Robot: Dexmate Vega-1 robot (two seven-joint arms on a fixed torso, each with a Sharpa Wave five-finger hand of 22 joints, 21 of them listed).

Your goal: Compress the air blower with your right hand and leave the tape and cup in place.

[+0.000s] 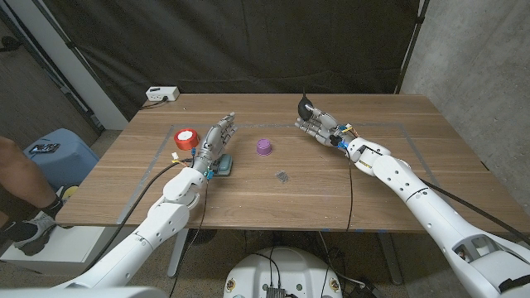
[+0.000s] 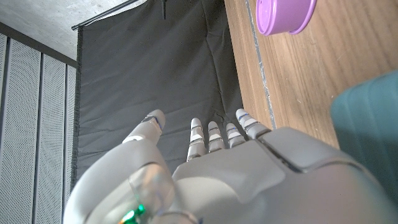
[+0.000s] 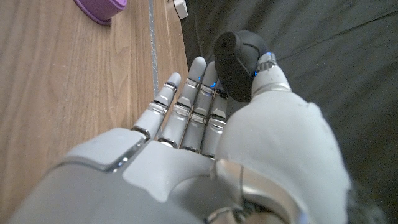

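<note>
The black air blower (image 1: pixel 308 107) is off the table at the back right, its thin nozzle pointing up. My right hand (image 1: pixel 321 126) holds it; in the right wrist view the rubber bulb (image 3: pixel 239 57) sits between the thumb and the fingers (image 3: pixel 186 106). The small purple cup (image 1: pixel 264 147) (image 2: pixel 285 14) (image 3: pixel 101 7) stands upside down mid-table, between the two hands. The red tape roll (image 1: pixel 185 137) lies on the left. My left hand (image 1: pixel 213 144) (image 2: pixel 249 174) stands beside the tape with its fingers straight and apart, holding nothing.
A teal block (image 1: pixel 222 166) (image 2: pixel 368 121) lies just under my left wrist. A small dark speck (image 1: pixel 283 175) sits on the table in front of the cup. A white power strip (image 1: pixel 161 94) lies at the back left corner. A person's leg (image 1: pixel 16 178) and a blue stool (image 1: pixel 58 149) are left of the table.
</note>
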